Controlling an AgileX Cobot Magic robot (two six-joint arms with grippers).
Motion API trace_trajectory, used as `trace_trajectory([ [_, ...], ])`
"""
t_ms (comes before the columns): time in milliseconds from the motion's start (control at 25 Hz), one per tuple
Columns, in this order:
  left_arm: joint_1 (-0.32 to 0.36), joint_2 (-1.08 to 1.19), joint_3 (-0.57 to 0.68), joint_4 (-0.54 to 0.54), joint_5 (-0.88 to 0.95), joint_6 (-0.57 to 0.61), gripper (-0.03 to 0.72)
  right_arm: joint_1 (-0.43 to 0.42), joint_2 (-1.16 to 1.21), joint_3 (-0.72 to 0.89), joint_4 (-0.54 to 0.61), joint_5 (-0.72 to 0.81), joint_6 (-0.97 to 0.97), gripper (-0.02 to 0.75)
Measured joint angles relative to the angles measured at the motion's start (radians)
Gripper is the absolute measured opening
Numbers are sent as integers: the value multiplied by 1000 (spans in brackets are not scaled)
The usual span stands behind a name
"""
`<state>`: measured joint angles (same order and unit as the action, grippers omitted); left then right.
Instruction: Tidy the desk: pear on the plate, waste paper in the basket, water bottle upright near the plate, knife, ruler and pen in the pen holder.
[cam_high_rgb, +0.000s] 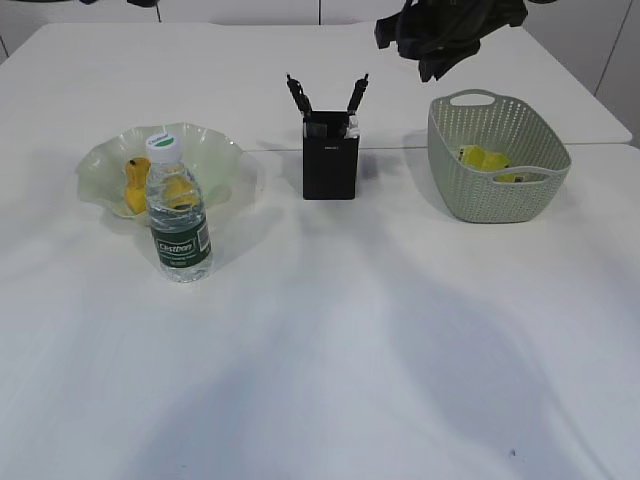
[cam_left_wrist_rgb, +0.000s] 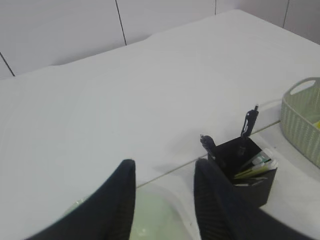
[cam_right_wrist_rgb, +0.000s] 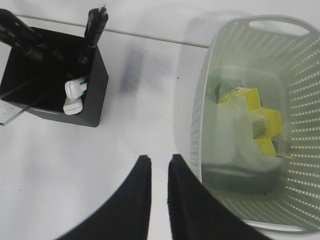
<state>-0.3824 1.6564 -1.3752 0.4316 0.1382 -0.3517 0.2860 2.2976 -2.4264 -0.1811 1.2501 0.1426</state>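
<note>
Risk: the right gripper (cam_right_wrist_rgb: 159, 165) hangs above the desk (cam_high_rgb: 330, 350) just beside the basket (cam_high_rgb: 498, 160); I judge that a careless move sideways could knock its rim and push it; the left gripper (cam_left_wrist_rgb: 165, 172) is over the plate (cam_high_rgb: 225, 160) and could bump the bottle (cam_high_rgb: 178, 215) if it goes low
Grippers: right jaws almost together, holding nothing; left jaws apart, empty
Pear (cam_high_rgb: 135, 185): yellow, lying in the plate; partly hidden behind the bottle
Paper (cam_right_wrist_rgb: 255, 117): yellow zigzag strip, on the bottom of the basket
Bottle: upright, white cap on top, just in front of the plate
Holder (cam_high_rgb: 330, 155): black, with pens standing out; ruler and knife I cannot tell apart for sure
Progress: the desk seems tidy
</note>
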Motion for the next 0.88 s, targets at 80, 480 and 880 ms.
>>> trace_trajectory([
  [80,0,-28,0,30,28,0,276,0,-8,0,2,0,-6,83],
  [480,0,-111,0,98,101,0,276,0,-115,0,24,2,-27,82],
  [880,0,-220,134,111,56,0,276,0,-266,8,67,9,-51,82],
])
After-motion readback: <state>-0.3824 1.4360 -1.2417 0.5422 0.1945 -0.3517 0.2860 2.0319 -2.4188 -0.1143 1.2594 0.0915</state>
